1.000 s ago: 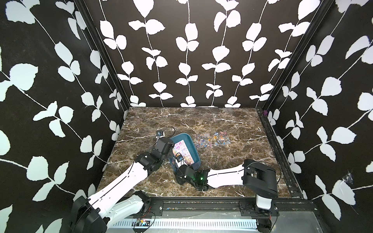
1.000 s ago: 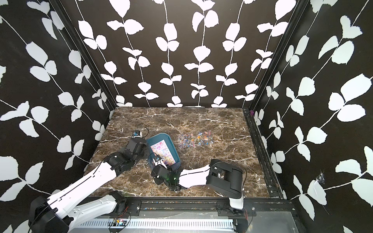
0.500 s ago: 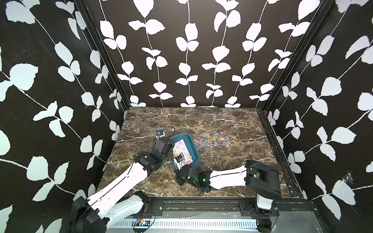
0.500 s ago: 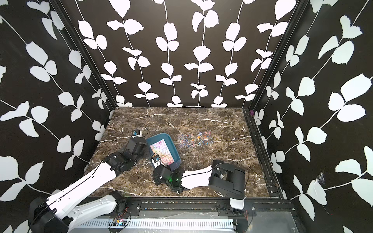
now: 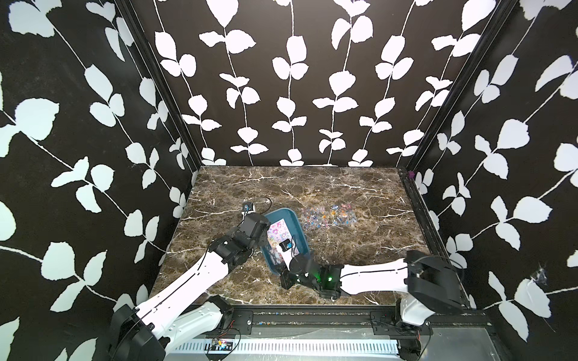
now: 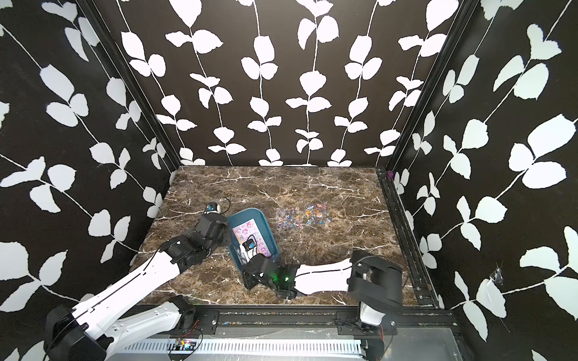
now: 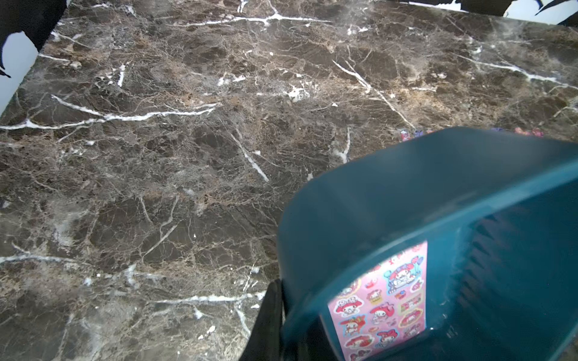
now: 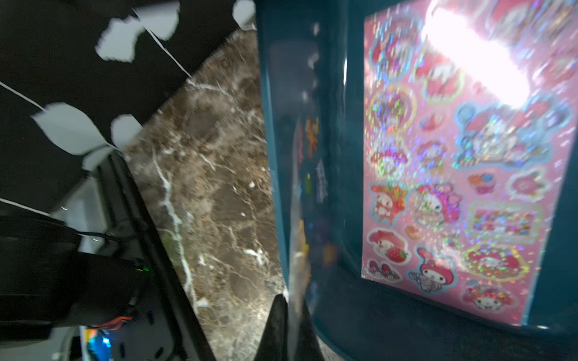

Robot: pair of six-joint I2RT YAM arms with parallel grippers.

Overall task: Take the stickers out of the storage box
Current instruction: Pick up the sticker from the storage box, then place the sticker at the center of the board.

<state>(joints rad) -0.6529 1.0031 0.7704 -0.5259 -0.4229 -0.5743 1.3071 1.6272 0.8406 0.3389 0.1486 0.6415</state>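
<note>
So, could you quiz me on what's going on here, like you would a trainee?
1. Multiple choice: the right end effector is shut on: A a cable; B a clear sticker sheet; C nothing.
2. True or false: the pink sticker sheet lies on the table, outside the storage box.
3. Short answer: what does the left end effector grip?

Key: 1 B. 2 False, it lies inside the storage box. 3 The rim of the storage box.
</note>
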